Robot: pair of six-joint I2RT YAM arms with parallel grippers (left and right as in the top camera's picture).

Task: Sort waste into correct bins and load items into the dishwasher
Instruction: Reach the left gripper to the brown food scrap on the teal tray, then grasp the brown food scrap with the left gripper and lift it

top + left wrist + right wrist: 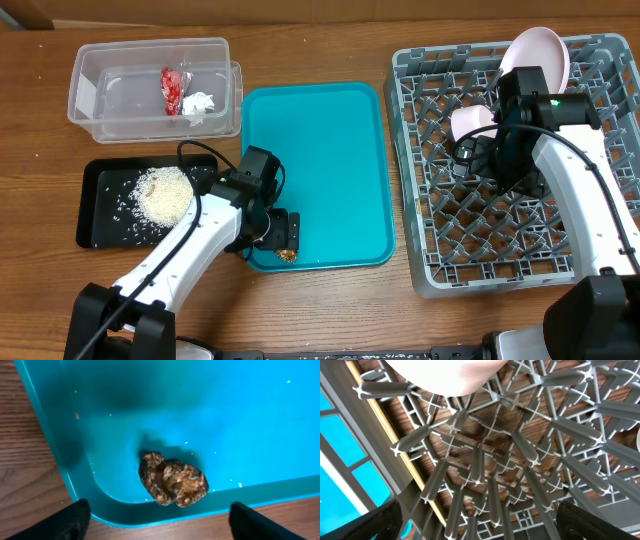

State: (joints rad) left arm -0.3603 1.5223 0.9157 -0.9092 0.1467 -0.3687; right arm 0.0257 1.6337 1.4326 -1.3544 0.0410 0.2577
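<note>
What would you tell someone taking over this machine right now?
Left end effector: open, over the small brown food scrap in a corner of the teal plastic tray.
Right end effector: open, empty, above the square grey plastic dish rack.
Done: crumpled red wrapper and crumpled white tissue in the clear rectangular plastic tub; white rice on the flat black tray; large round pale plate and a small pale bowl or cup in the rack.
To do: bin the scrap. One chopstick in view, along the side of the rack.
</note>
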